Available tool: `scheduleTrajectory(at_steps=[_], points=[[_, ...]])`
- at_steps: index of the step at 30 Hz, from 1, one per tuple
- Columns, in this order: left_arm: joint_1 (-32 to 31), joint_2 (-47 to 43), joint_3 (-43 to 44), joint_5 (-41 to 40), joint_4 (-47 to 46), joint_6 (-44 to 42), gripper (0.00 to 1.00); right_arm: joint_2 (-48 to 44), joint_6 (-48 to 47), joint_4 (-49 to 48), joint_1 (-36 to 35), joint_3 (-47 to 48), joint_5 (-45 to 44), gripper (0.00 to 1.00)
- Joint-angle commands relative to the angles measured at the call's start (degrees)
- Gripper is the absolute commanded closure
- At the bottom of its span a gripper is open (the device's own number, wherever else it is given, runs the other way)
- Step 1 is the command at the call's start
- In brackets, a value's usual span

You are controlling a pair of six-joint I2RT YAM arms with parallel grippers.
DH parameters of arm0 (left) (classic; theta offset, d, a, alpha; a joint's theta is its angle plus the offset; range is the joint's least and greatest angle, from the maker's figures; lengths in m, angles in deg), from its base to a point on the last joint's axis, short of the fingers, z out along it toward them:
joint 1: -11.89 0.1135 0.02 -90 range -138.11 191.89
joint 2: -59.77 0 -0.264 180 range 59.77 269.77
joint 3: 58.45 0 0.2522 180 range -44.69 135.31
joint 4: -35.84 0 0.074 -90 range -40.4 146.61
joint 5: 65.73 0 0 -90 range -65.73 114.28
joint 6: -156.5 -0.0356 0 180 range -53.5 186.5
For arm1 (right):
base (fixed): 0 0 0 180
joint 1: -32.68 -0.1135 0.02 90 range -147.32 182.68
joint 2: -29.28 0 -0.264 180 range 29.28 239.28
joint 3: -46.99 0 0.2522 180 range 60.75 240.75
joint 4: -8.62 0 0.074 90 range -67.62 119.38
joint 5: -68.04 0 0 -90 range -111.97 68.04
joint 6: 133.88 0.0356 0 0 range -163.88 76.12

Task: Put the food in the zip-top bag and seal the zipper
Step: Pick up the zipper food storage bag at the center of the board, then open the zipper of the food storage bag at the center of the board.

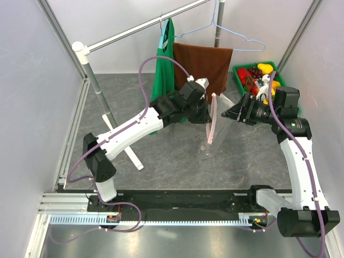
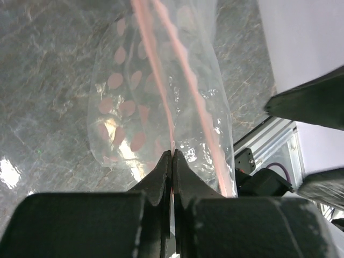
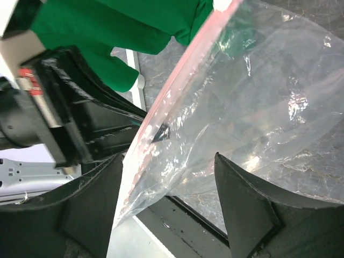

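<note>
The zip-top bag hangs upright above the table, clear with pink dots. My left gripper is shut on one lip of its pink zipper; in the top view this gripper is at the bag's left side. The right gripper stands open, and the bag's pink-edged corner lies between its fingers without being pinched. From above it sits just right of the bag's top. The food lies in a green basket at the back right. No food shows inside the bag.
A green cloth and a brown towel hang from a rail behind the bag, with a wire hanger above. A white stand rises at the left. The green basket sits close behind the right arm.
</note>
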Motion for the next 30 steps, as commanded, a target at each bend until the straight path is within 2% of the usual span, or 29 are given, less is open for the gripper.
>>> scheduleTrajectory(at_steps=[1, 7, 11, 14, 18, 24, 30], points=[[-0.19, -7.41, 5.08, -0.32, -2.44, -5.16, 0.98, -0.68, 1.5, -1.66, -0.2, 3.95, 1.91, 0.24], [-1.59, -10.5, 7.63, -6.73, 6.77, -8.08, 0.98, -0.07, 3.34, -3.07, -0.2, 7.73, 5.34, 0.18], [-1.68, -13.13, 5.09, -9.97, 7.5, -8.6, 0.98, -0.77, 6.67, -5.09, -0.2, 7.3, 6.04, 0.11], [-2.03, -12.88, 5.26, -10.25, 7.5, -8.52, 0.98, -1.3, 10.27, -7.98, -0.64, 4.41, 5.87, 0.1], [-3.0, -9.63, 5.96, -10.69, 7.14, -7.82, 0.98, -0.95, 13.54, -12.38, -2.91, 2.11, 4.64, 0.1], [-3.0, -3.83, 7.63, -8.67, 6.35, -6.14, 0.98, 1.07, 11.35, -12.12, -7.84, 0.18, 0.42, 0.12], [-2.21, -4.87, 5.62, -7.17, 2.85, -5.26, 0.98, 2.83, 10.65, -11.77, -10.66, -1.85, -3.26, 0.21]])
